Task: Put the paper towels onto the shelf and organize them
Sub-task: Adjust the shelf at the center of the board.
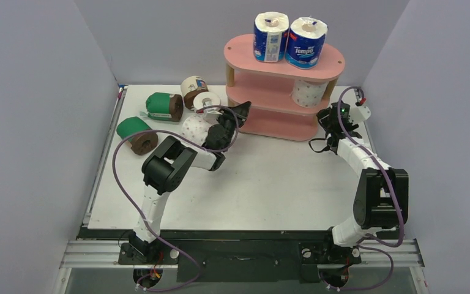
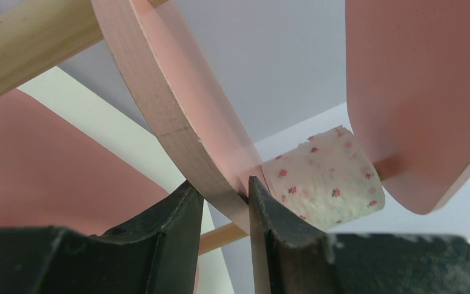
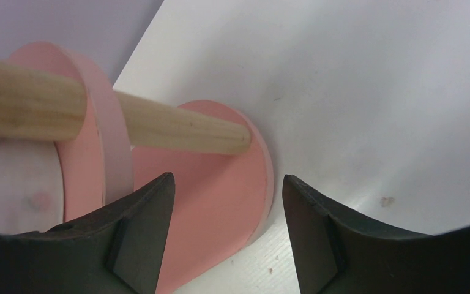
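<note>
At the far left of the white table (image 1: 269, 184) lay two green-wrapped brown rolls (image 1: 162, 105) on their sides, the farther one's axis left-right, with a cream-wrapped brown roll (image 1: 193, 87) and two white pink-dotted rolls (image 1: 207, 101). Two blue-white wrapped rolls (image 1: 271, 37) and a third dotted roll (image 1: 309, 92) sat on the pink three-tier shelf (image 1: 242, 52). The left gripper (image 1: 243, 110), just right of the loose rolls and nearer them, was pinched on the shelf's middle board. The right gripper (image 1: 330, 119), half open and empty, stood well apart at the shelf's right end.

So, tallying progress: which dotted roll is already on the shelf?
The roll on the middle tier, right side; the other two lie on the table.
</note>
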`<state>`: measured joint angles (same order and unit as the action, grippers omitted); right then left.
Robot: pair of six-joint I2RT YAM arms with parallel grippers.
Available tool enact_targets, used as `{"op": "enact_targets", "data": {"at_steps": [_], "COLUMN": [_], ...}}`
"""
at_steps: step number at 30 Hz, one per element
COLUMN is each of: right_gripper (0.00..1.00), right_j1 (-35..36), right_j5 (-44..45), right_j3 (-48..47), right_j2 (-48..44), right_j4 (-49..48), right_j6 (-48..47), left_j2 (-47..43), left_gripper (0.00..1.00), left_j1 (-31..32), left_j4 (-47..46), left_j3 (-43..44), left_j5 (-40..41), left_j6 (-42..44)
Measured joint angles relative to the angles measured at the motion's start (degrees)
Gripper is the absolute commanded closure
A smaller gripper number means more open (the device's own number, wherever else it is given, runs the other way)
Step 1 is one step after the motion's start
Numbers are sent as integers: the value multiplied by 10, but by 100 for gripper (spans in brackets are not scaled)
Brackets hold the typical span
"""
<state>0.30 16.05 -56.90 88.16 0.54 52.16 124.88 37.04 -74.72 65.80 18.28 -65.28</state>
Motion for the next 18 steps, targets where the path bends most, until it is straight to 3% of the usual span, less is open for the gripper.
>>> {"op": "enact_targets", "data": {"at_steps": [14, 18], "right_gripper": [38, 37], "right_j1": [-19, -21], "right_j5": [-55, -56], "right_j3": [-30, -28], "right_j2": [46, 40], "right_j4": [-19, -18], "right_j6": [14, 14], "left_j2": [38, 37], "left_gripper": [100, 82], "left_j1": [1, 1], "left_j4": [11, 11], "left_j3": [57, 56], "left_j5": [-25, -26], "left_j6": [0, 0]}}
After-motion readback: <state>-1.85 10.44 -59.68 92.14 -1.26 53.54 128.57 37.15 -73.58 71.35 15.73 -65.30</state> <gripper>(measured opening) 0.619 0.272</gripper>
